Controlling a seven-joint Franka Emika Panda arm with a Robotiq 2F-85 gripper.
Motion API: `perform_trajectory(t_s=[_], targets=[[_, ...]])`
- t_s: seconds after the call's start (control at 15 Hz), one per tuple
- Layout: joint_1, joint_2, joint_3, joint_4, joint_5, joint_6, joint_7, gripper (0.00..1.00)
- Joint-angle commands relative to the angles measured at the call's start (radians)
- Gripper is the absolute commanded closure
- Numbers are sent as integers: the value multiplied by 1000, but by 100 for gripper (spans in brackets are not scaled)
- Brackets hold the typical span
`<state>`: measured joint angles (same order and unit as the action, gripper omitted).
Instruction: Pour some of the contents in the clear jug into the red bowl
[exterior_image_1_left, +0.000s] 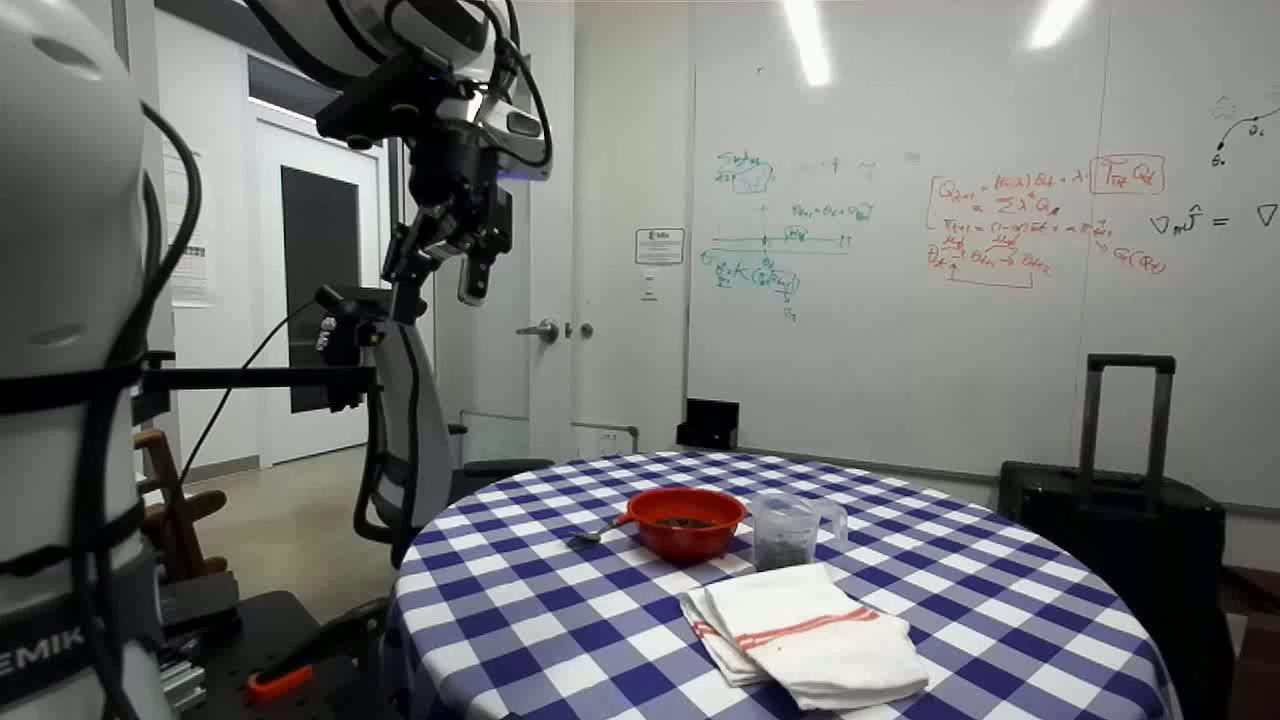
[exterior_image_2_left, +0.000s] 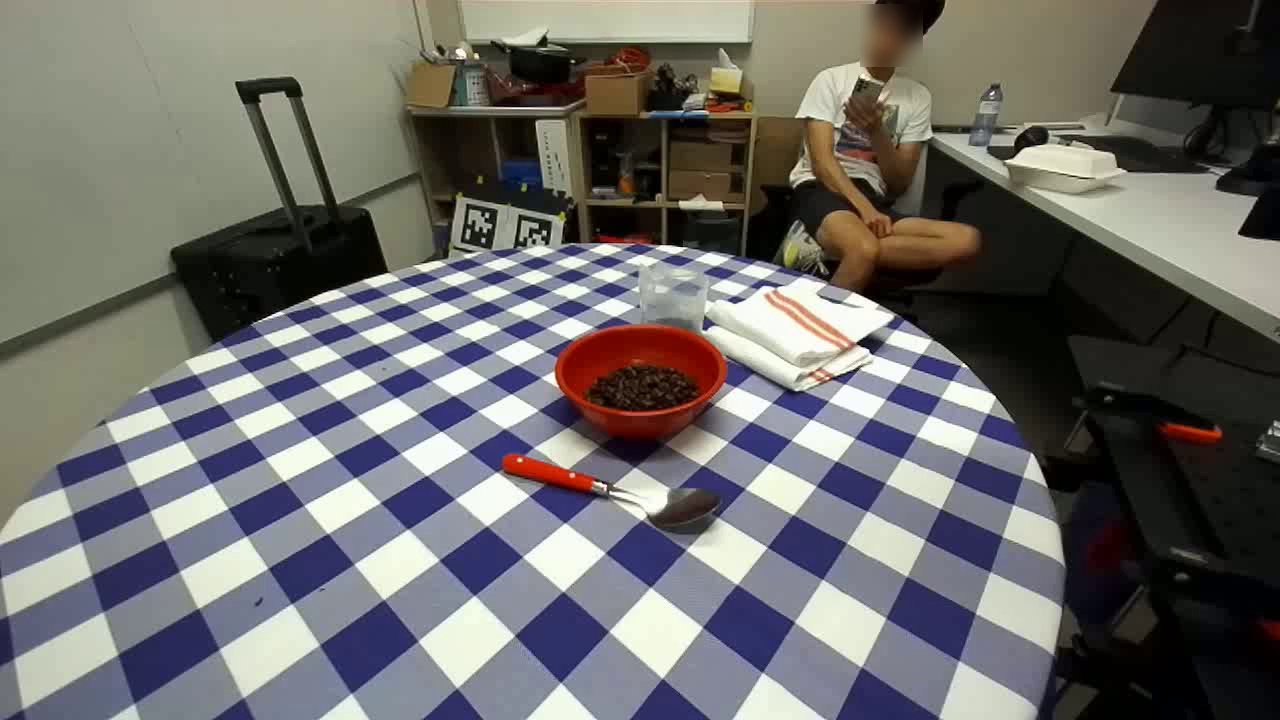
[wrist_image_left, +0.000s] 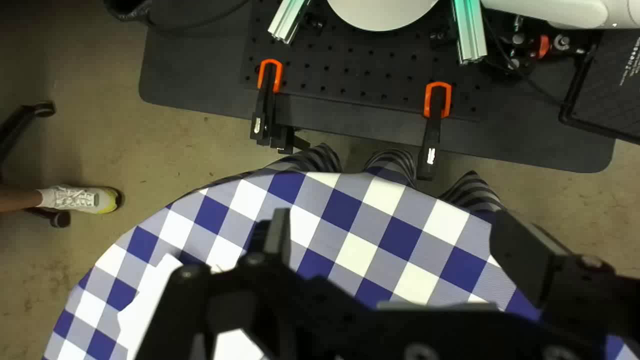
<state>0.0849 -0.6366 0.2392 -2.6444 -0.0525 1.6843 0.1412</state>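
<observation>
The red bowl (exterior_image_1_left: 680, 545) stands upright on the checked table and holds dark bean-like pieces; it also shows in an exterior view (exterior_image_2_left: 632, 424). The clear jug (exterior_image_1_left: 783, 530) stands upright close beside the bowl, its handle pointing away from it, with dark contents in its lower part. In an exterior view the jug (exterior_image_2_left: 672, 293) is partly hidden behind the bowl. My gripper (exterior_image_1_left: 438, 292) is high above and off to the side of the table, away from both. In the wrist view the gripper (wrist_image_left: 387, 222) is open and empty, its fingers wide apart. Bowl and jug are out of the wrist view.
A white folded cloth (exterior_image_1_left: 810, 640) with red stripes lies by the jug. A red-handled spoon (exterior_image_2_left: 550, 473) lies beside the bowl. The round table (exterior_image_2_left: 350, 600) has a blue checked cloth. A black suitcase (exterior_image_1_left: 1120, 560) and an office chair (exterior_image_1_left: 400, 450) stand around it. A person (exterior_image_2_left: 865, 140) sits behind.
</observation>
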Motion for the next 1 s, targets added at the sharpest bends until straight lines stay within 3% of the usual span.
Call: perform_trajectory(t_s=[0.0,0.33,0.4,0.67,0.93], targets=[[22,4,-20,2,-10,-3,11,0],[22,4,-20,2,-10,-3,11,0],[-11,-131,-92,-18,-20,-104,-24,0],[-73,59,-111,158,61,-88,125,0],[-82,249,-91,347,219,-48,278,0]])
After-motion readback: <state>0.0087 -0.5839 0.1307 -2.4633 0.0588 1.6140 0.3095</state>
